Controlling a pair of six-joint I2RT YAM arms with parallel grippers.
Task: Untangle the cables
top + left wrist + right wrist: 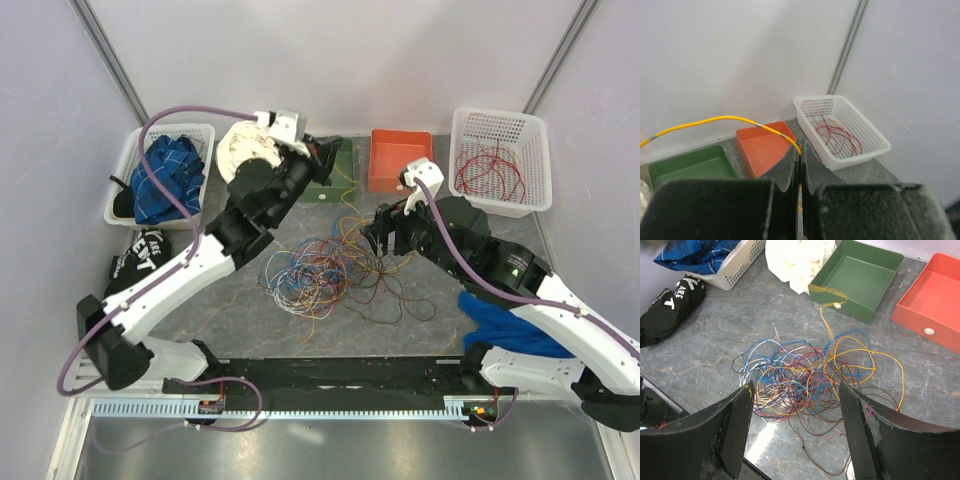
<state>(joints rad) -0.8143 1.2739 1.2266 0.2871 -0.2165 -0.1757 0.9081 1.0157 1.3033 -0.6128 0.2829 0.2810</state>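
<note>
A tangle of thin coloured cables (330, 272) lies mid-table; it also shows in the right wrist view (805, 375). My left gripper (325, 158) is shut on a yellow cable (730, 120), held up over the green tray (335, 172). The cable arcs left from the closed jaws (800, 155). It runs down to the tangle (827, 322). My right gripper (385, 238) is open and empty, above the tangle's right side, its fingers (737, 420) wide apart.
An orange tray (397, 160) and a white basket (500, 160) holding red cables (490, 172) stand at the back right. A basket with blue cloth (165, 175), a white cloth (245, 148), a black cloth (140, 258) and a blue cloth (505, 320) lie around.
</note>
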